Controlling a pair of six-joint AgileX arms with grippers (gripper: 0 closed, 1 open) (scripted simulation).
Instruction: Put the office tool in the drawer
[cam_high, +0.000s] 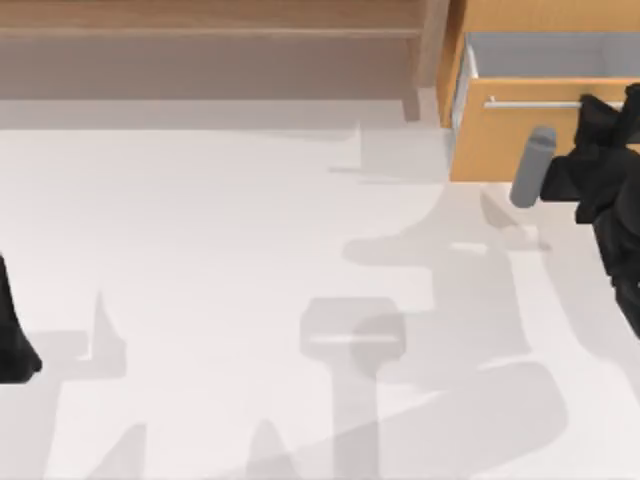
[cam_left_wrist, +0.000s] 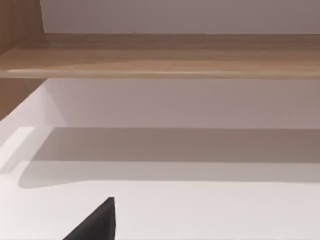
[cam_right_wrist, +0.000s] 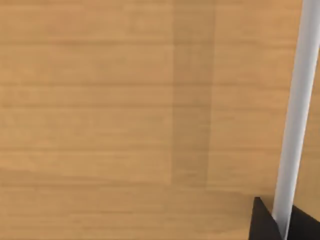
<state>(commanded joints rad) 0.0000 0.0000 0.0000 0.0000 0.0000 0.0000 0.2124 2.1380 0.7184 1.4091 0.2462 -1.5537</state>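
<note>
The drawer (cam_high: 505, 145) stands pulled out at the table's back right, and its white interior (cam_high: 545, 55) lies empty. A thin silver bar handle (cam_high: 530, 103) runs across the light wood front (cam_right_wrist: 115, 100). My right gripper (cam_high: 595, 108) is partway along that handle. In the right wrist view its black fingertips (cam_right_wrist: 261, 222) sit on either side of the bar (cam_right_wrist: 297, 100), shut on it. The office tool is out of view. My left arm (cam_high: 14, 340) is parked at the table's left edge, with one dark fingertip (cam_left_wrist: 95, 226) showing.
A long wooden shelf unit (cam_high: 200, 40) runs along the back left, its board (cam_left_wrist: 160, 55) ahead of the left wrist. A grey cylinder (cam_high: 533, 165) juts from my right arm in front of the drawer. The white tabletop (cam_high: 250, 300) carries only shadows.
</note>
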